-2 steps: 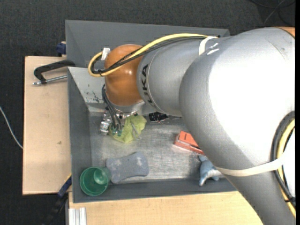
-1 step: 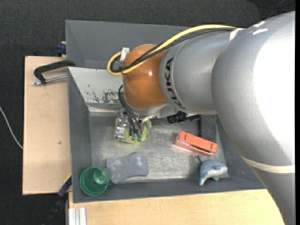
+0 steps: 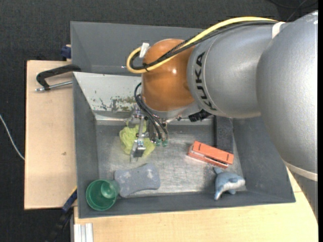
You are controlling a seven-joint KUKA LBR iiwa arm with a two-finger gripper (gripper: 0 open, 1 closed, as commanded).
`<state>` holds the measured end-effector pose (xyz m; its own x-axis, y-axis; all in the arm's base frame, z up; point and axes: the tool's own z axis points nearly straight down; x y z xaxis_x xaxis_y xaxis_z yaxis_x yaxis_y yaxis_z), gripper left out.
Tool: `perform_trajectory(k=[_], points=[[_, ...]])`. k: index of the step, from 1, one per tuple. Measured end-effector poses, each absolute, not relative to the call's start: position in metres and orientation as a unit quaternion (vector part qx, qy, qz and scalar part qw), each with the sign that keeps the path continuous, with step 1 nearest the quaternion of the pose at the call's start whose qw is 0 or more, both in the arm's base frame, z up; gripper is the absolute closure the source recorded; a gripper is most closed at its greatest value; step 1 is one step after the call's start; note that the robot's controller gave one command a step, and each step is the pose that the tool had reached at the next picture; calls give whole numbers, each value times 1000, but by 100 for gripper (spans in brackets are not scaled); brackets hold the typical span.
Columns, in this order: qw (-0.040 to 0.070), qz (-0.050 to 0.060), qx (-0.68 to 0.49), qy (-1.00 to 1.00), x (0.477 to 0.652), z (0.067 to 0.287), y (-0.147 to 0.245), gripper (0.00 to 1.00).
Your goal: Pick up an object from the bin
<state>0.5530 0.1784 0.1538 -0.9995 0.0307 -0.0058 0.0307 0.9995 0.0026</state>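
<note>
Five things lie in my bin. I see the gripper down at middle-left, touching or just over a crumpled yellow-green thing near the back wall. Whether the jaws stand wide or narrow I cannot tell. At the front left sit a green cup and a grey pad. To the right lie an orange block and a grey dolphin.

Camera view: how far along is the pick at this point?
Approach looks done: the gripper sits low over the yellow-green crumpled thing near the back wall of the bin. In hand: that thing lies on the floor, not visibly lifted; whether it is gripped I can't tell. Left: the lift. The grey pad, green cup, orange block and toy dolphin lie apart.
</note>
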Motion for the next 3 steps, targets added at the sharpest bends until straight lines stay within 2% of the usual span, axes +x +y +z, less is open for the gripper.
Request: perform_trajectory(k=[2,3], points=[[3,2,39,999,555,144,175,0],[1,2,115,993,562,108,166,0]])
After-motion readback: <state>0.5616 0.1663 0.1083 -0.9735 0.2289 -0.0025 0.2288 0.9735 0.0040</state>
